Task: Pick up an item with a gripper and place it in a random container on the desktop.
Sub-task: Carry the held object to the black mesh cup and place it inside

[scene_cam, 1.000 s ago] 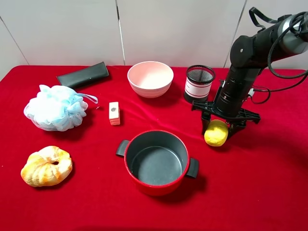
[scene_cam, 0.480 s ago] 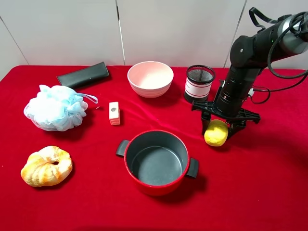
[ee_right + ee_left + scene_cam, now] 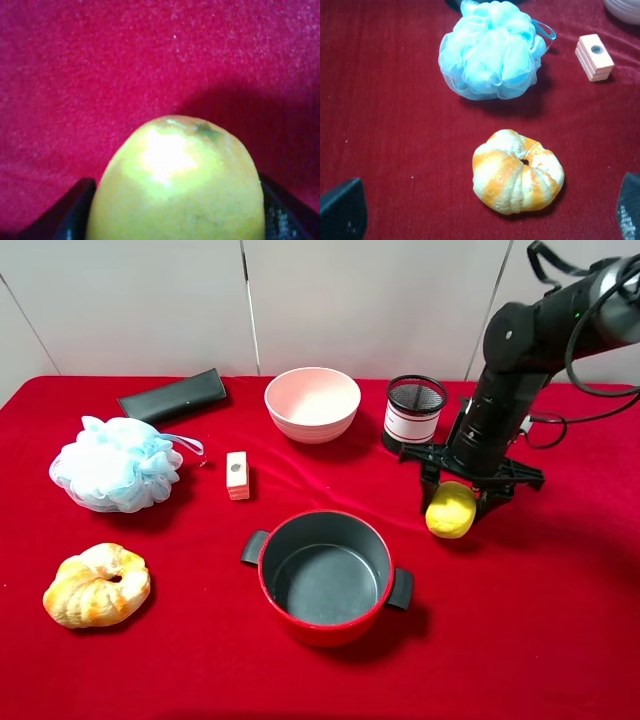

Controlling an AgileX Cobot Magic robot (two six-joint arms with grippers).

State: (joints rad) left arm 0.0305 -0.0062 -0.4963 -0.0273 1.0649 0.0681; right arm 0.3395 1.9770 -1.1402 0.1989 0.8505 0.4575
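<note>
Right gripper clamps the lemon, whose rounded skin could slip free on the way to the narrow cup at its eleven o'clock

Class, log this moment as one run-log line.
phase: grasp | right gripper: jaws shut on lemon | mesh cup: lemon not yet inside

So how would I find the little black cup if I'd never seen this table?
Look along the back of the red table, near the white wall. Just right of the pink bowl stands the cup. It is the only one made of black wire mesh, with a white band edged in red, and narrower than the bowl or the red pot.
</note>
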